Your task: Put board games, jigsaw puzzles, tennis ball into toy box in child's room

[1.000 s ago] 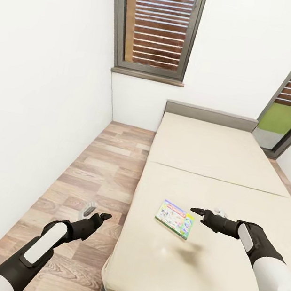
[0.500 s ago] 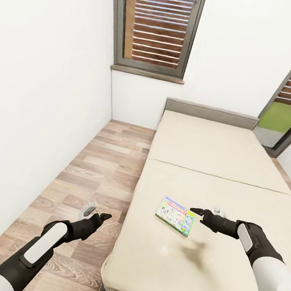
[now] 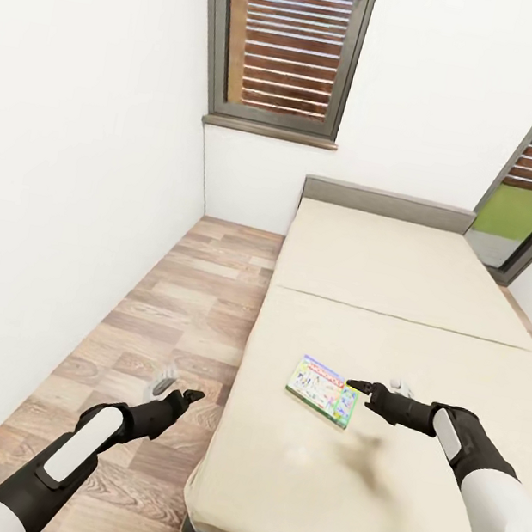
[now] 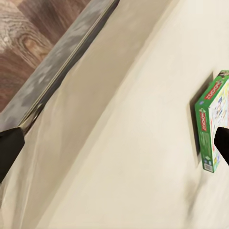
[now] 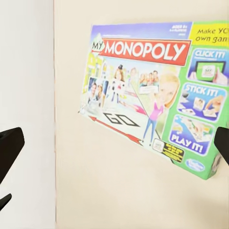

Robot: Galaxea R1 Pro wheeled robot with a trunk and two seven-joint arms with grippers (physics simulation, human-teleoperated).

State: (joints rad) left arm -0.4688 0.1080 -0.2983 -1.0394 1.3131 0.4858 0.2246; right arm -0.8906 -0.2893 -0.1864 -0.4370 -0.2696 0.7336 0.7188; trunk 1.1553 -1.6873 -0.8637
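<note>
On the board game (image 5: 152,98) cover, "MY MONOPOLY" is printed across the top; "CLICK IT!", "STICK IT!" and "PLAY IT!" are stacked at the right, "GO" lower left, "make YO… own gam…" upper right.

1. the flat green-edged monopoly board game box (image 3: 323,389) lies on the large beige-covered bed (image 3: 401,290), near its left edge and well short of the low grey headboard (image 3: 388,205).
2. the black right gripper (image 3: 366,389) hangs just right of the box.
3. the black left gripper (image 3: 178,392) hangs over the wood-plank floor (image 3: 179,312), left of the bed.
</note>
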